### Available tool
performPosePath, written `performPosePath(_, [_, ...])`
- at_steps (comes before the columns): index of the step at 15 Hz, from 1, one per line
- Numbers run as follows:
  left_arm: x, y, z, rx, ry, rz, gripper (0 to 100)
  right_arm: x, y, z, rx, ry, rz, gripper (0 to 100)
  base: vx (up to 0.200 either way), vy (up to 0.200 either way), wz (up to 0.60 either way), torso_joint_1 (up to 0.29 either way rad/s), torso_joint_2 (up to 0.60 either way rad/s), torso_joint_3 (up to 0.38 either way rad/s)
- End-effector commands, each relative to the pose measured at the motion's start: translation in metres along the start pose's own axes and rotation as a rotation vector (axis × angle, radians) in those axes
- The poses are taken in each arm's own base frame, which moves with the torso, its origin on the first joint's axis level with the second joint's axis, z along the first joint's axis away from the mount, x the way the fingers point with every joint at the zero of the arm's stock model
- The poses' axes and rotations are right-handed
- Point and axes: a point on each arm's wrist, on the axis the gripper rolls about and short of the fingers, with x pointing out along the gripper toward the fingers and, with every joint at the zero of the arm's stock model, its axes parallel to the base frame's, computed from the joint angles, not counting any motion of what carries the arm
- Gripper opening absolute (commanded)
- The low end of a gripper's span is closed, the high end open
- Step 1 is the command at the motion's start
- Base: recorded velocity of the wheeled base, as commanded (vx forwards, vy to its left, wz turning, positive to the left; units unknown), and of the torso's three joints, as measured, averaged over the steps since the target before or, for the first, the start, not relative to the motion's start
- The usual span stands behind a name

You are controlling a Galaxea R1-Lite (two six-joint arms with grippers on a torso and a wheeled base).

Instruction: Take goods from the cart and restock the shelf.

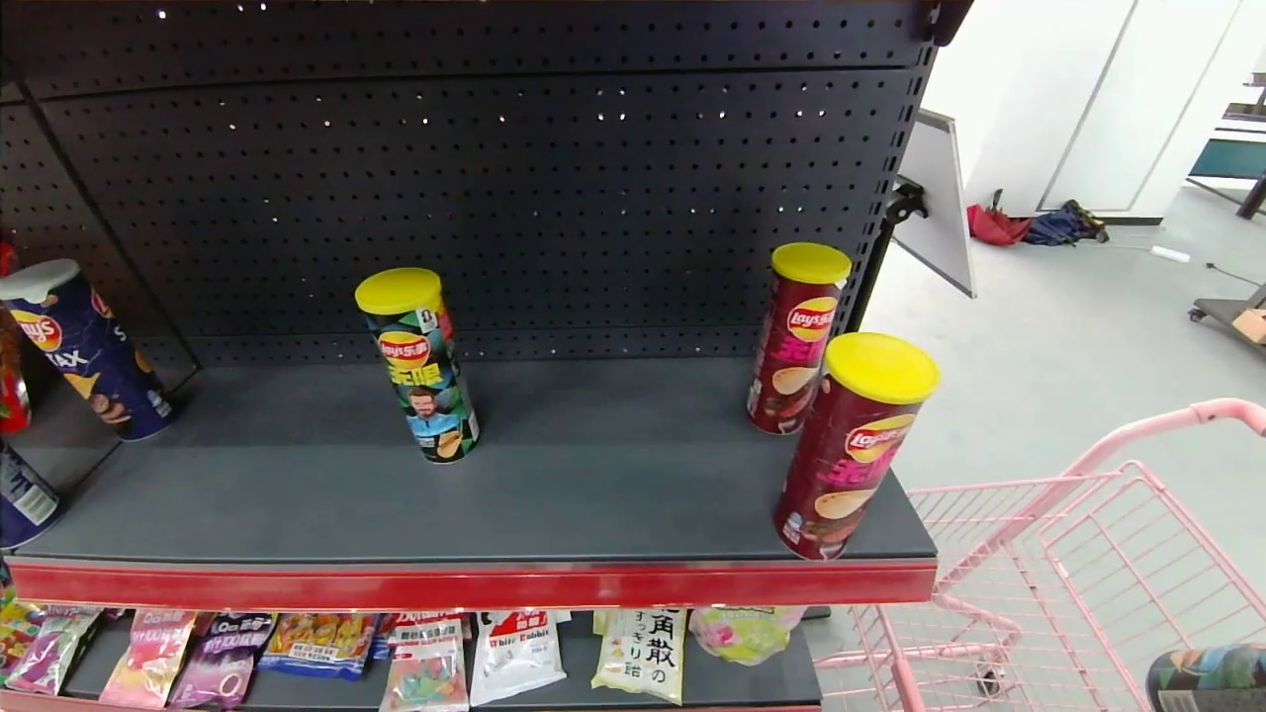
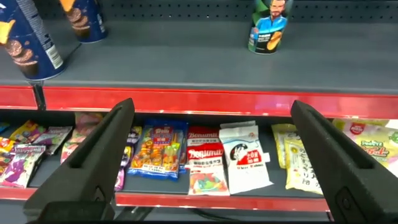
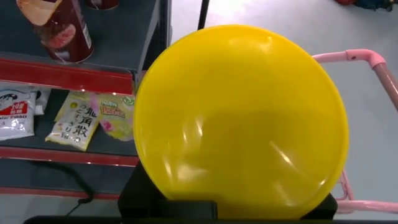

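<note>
Yellow-lidded can (image 3: 242, 118) gripped by right end effector (image 3: 186, 208), left end effector (image 2: 205, 162) open; placing, I might topple 3 o'clock red can (image 1: 851, 445)

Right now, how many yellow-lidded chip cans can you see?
4. On the shelf: a multicoloured can midway, two dark red cans at the right end, one behind, one at the front edge. A fourth can is low beside the pink cart. More may be hidden.

A round red-and-yellow logo sits on each chip can: the front red can (image 1: 853, 445), rear red can (image 1: 799, 336), green can (image 1: 420, 366) and blue can (image 1: 84, 346). Large black characters run down a pale bag (image 1: 641, 653) on the lower shelf (image 1: 767, 682).
</note>
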Motion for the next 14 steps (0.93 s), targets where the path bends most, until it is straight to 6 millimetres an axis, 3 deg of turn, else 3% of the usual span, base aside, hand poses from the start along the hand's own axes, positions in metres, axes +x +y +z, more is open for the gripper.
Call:
performPosePath(1, [0.0001, -0.0001, 0.0, 0.001, 0.001, 0.0, 100, -0.007, 0.0002, -0.0124, 0.007, -0.038, -0.004, 0, 0.0, 0.2, 0.0, 0.002, 0.01, 0.002])
performPosePath(14, [0.0001, -0.0001, 0.0, 0.002, 0.001, 0.0, 100, -0.0064, 0.0006, -0.0141, 0.007, -0.031, -0.001, 0, 0.0, 0.2, 0.0, 0.001, 0.0, 0.0])
